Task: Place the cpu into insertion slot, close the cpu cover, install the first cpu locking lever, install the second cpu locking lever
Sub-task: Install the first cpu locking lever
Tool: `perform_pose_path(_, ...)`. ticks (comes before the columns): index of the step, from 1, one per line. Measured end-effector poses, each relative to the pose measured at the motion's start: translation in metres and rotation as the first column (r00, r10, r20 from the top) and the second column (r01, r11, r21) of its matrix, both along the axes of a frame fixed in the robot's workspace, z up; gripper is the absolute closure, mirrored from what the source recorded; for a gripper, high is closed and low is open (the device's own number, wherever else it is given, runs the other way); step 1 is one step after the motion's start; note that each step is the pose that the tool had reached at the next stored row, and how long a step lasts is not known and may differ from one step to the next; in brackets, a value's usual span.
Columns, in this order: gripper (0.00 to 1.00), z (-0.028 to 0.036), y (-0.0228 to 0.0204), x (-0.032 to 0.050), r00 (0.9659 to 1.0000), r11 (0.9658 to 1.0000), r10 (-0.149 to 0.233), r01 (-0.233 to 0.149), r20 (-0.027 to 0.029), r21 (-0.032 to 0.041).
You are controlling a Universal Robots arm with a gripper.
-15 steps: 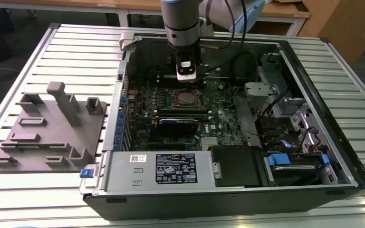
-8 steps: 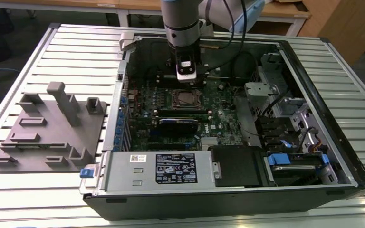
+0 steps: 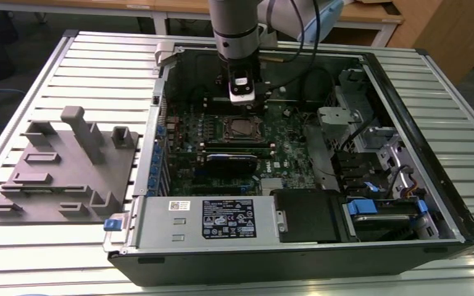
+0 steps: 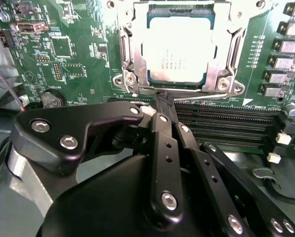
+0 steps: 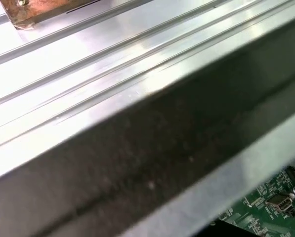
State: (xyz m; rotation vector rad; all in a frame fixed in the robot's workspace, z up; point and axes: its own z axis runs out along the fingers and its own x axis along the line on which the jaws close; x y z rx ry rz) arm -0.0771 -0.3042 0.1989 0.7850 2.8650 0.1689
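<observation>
In the second wrist view the cpu (image 4: 179, 49) lies flat in the insertion slot (image 4: 236, 86), its silver-grey top showing through the window of the cpu cover (image 4: 129, 54), which is folded down over it. A thin metal locking lever (image 4: 206, 94) runs along the socket's edge nearest the gripper. My gripper (image 4: 162, 98) is shut, its black fingertips together and touching that edge of the socket. In the exterior view the gripper (image 3: 246, 106) hangs down inside the computer case just behind the insertion slot (image 3: 241, 127).
The green board (image 4: 78, 54) carries long black memory slots (image 4: 226, 123) beside the socket. The open case (image 3: 402, 105) holds a power supply (image 3: 212, 219), a drive cage (image 3: 369, 142) and a card (image 3: 230, 161). A grey fixture (image 3: 64, 163) sits on the slatted table at the exterior view's left.
</observation>
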Motion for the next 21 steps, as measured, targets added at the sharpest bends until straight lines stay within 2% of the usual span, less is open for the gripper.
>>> perform_pose_path(4, 0.90, 0.0000, 0.0019, -0.0001, 1.0000, 1.0000, 0.000, 0.000, 0.0001, 0.0000)
perform_pose_path(16, 0.90, -0.0002, 0.0038, -0.0005, 1.0000, 1.0000, 0.000, 0.000, 0.0000, -0.0001)
perform_pose_path(21, 0.90, -0.0029, 0.0038, -0.0005, 1.0000, 1.0000, 0.000, 0.000, 0.0000, -0.0025)
